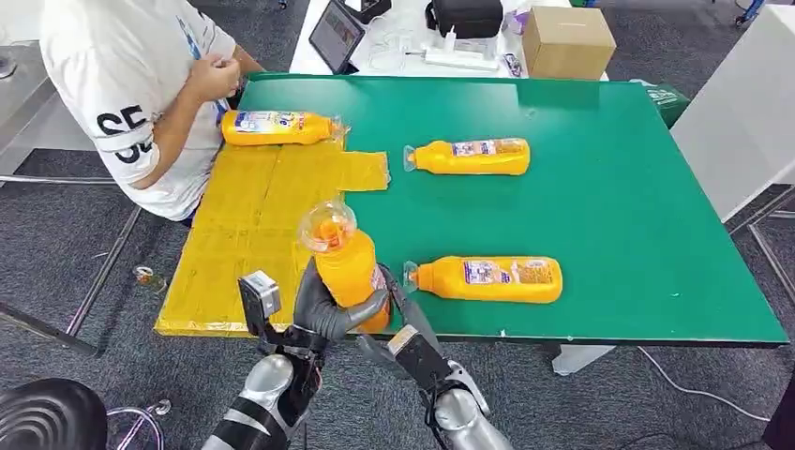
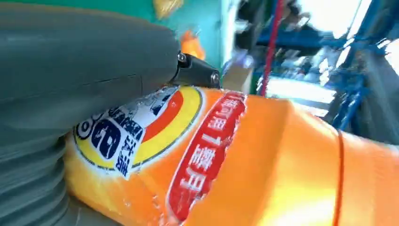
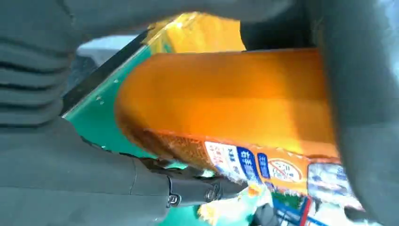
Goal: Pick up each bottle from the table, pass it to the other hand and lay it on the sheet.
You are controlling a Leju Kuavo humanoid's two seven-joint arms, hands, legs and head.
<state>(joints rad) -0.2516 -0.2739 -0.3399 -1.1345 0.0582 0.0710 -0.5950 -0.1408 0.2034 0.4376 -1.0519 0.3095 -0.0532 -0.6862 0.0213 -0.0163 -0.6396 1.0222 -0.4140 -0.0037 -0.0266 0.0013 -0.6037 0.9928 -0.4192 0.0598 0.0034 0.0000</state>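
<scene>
An orange bottle (image 1: 345,262) stands upright, cap up, over the table's near edge beside the yellow sheet (image 1: 253,225). My left hand (image 1: 323,314) grips its lower body, fingers wrapped across the front. My right hand (image 1: 403,333) is open at the same bottle from the right and behind. In the left wrist view my left hand (image 2: 70,70) lies over the bottle's label (image 2: 263,160). The right wrist view has the bottle (image 3: 226,103) in front of my open right hand (image 3: 94,188). One bottle (image 1: 277,127) lies on the sheet's far end. Two more (image 1: 473,157) (image 1: 492,279) lie on the green table (image 1: 637,187).
A person in a white shirt (image 1: 141,84) sits at the table's far left corner, hands near the sheet's far end. Beyond the table are a cardboard box (image 1: 567,42) and a tablet (image 1: 336,33). The nearest lying bottle is just right of my hands.
</scene>
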